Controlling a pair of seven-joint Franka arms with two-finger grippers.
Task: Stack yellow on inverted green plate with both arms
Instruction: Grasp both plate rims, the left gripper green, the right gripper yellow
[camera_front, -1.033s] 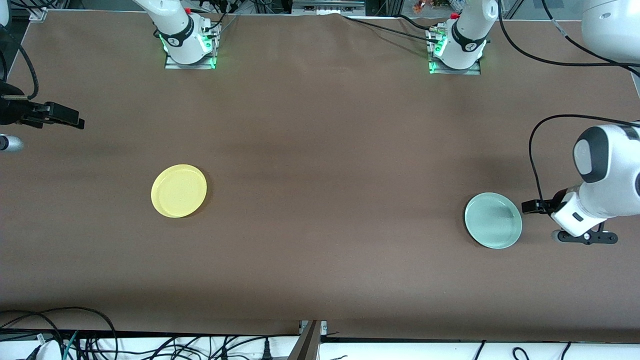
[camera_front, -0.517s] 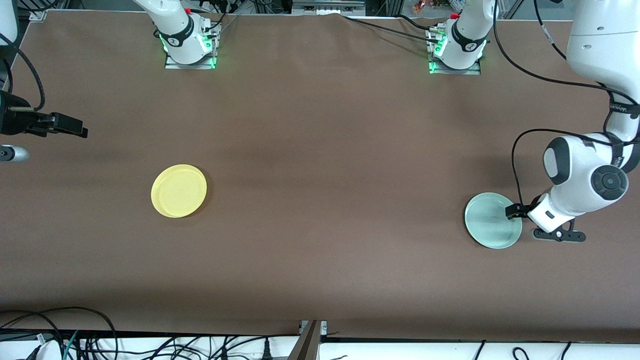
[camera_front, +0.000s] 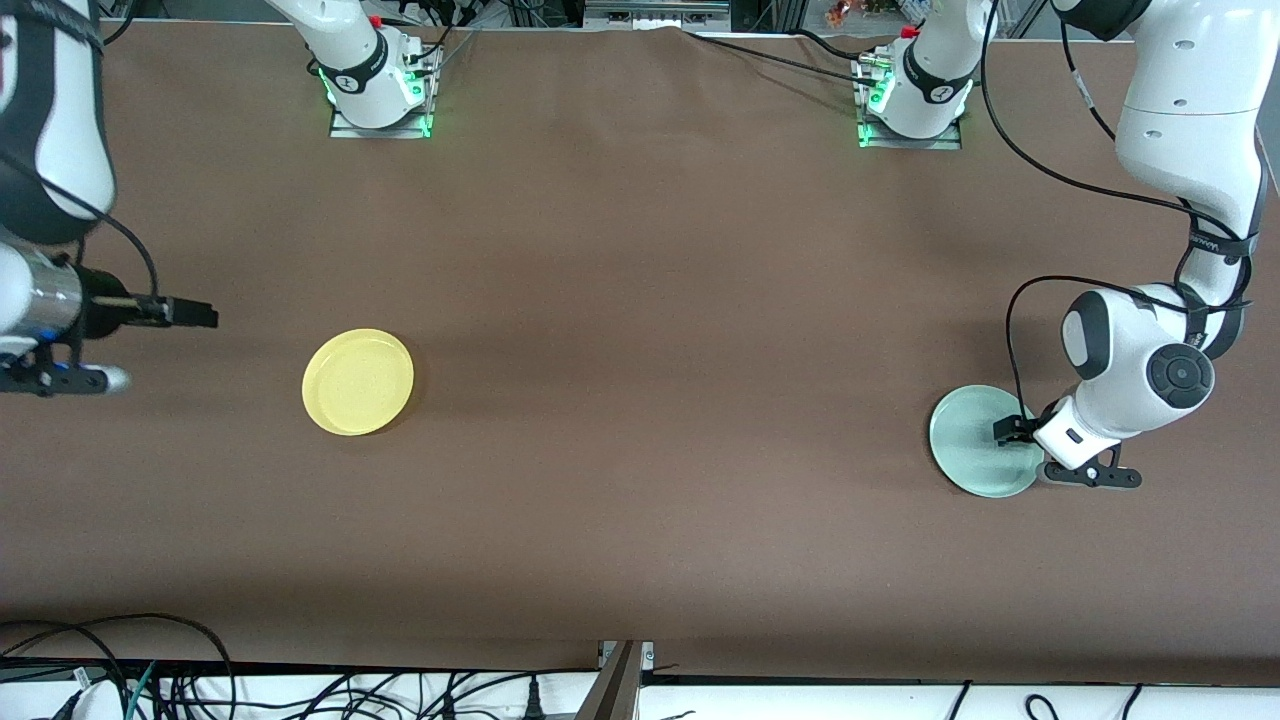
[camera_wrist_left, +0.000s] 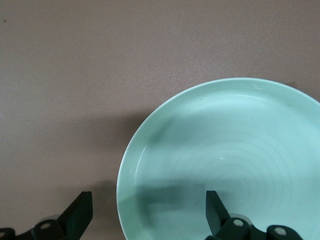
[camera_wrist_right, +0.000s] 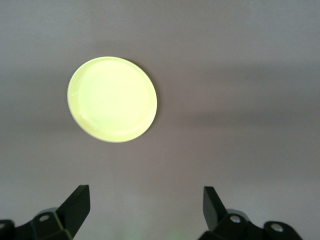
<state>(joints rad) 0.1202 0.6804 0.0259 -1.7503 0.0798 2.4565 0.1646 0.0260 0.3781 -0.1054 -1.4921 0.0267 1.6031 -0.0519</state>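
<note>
Hovering: left gripper (camera_front: 1003, 428) spread wide, holding nothing, over green plate's (camera_front: 975, 440) rim at the left arm's end, plate hollow-side up | right gripper (camera_front: 205, 315) spread wide, empty, over bare table (camera_front: 640, 350) near yellow plate (camera_front: 357, 382), toward the right arm's end | plates well apart

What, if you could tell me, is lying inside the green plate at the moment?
Nothing lies in the green plate: its bowl faces up, bare. The open left gripper straddles its rim, one finger over the bowl. The part below that finger is hidden.
</note>
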